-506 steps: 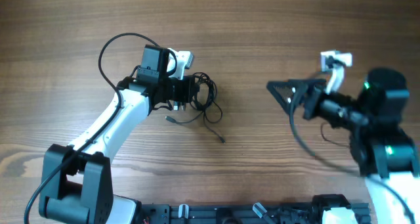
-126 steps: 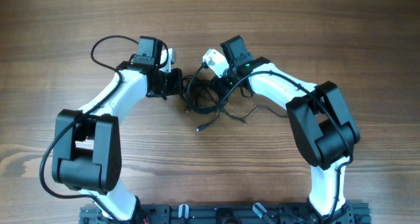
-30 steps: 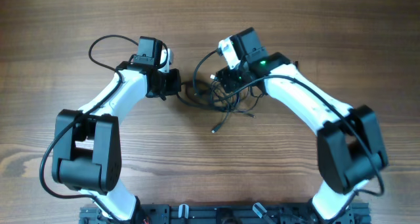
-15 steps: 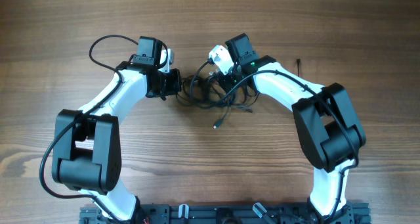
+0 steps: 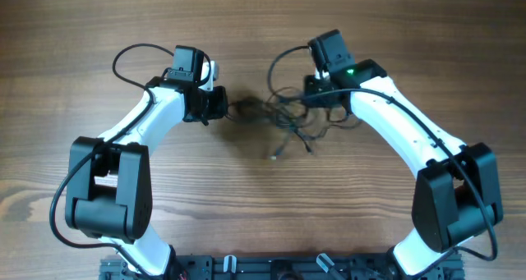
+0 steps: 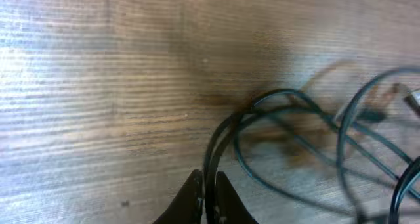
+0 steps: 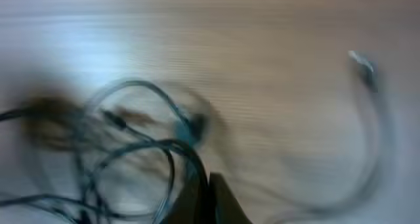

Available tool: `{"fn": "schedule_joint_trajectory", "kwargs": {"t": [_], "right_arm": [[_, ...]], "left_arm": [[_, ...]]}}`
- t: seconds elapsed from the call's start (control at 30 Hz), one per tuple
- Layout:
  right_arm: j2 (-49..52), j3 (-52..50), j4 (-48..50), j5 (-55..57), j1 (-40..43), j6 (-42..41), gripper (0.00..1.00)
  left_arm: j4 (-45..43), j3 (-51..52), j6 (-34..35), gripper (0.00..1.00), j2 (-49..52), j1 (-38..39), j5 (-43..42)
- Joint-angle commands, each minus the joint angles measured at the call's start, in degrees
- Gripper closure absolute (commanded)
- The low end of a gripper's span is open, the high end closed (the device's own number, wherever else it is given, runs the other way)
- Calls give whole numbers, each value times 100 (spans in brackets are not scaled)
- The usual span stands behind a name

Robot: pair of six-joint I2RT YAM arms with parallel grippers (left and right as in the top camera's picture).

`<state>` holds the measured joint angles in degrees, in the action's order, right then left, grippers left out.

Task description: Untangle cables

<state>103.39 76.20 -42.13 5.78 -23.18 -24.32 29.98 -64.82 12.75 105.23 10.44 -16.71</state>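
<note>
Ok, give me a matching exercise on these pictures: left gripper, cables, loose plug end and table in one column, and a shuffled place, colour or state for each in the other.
Things:
1. left gripper
2. cables
3. loose plug end
4. table

Descriptions:
A. brown wood grain
B. shut on strands at the bundle's left end
C. thin, black, tangled mid-table
D. below the bundle in the overhead view, gripped by nothing

Pairs: 1-B, 2-C, 3-D, 4-A
</note>
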Motion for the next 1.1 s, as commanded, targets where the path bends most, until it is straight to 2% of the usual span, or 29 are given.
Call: {"fn": "schedule_joint_trajectory", "kwargs": {"t": [0.0,0.07,0.1,0.13,0.17,0.23,0.33,0.47,0.53,0.6,0.67,0.7,0.73,0.77,0.8,0.83,0.87,0.93,0.97,1.0,1.07], "right_arm": [[-59,15,-540,1340,96,-1506,96],[-59,15,-697,811,92,-1473,95],[-59,15,-739,444,92,-1460,90],[-59,15,-833,87,92,-1419,73],[-59,15,-872,-186,92,-1143,46],[-59,15,-855,-590,92,-597,32],[-55,15,-374,-1353,92,688,26],[221,15,461,-1314,92,944,22],[555,15,710,-1309,92,1091,21],[999,15,883,-1300,94,1266,19],[1515,15,966,-1220,131,1325,16],[1700,15,977,-1226,157,1325,17],[1954,17,966,-1222,201,1357,23],[2105,17,901,-1224,269,1377,33],[2157,17,855,-1228,332,1370,50],[2177,17,837,-1257,404,1366,88],[2177,17,839,-1346,415,1370,96],[2170,17,828,-1508,415,1388,96],[2129,44,765,-1663,415,1469,96],[2013,94,671,-2044,433,1729,96],[1639,131,634,-2789,498,1932,96]], "left_arm": [[2,48,-72,91,59,-17,-39],[2,48,-72,91,59,-17,-37],[4,48,-72,91,59,-17,-37],[4,48,-72,90,59,-17,-37],[0,48,-72,89,59,-17,-31],[-26,48,-72,89,59,-17,46],[-39,48,-72,85,59,-17,153],[-42,48,-31,78,59,-15,-46],[-37,48,-31,66,59,-15,-328],[-39,48,-28,40,59,-15,-367],[-39,48,-26,28,59,-15,-367],[-39,48,-20,27,59,-15,-367],[-42,48,20,27,59,2,-367],[-59,48,37,30,59,39,-365],[-85,48,76,34,59,87,-363],[-181,48,177,39,59,186,-361],[-262,48,192,46,59,251,-350],[-407,48,492,74,59,396,131],[-433,48,638,81,59,468,520],[-444,48,748,83,61,546,920],[-448,48,748,79,68,625,1198]]}}
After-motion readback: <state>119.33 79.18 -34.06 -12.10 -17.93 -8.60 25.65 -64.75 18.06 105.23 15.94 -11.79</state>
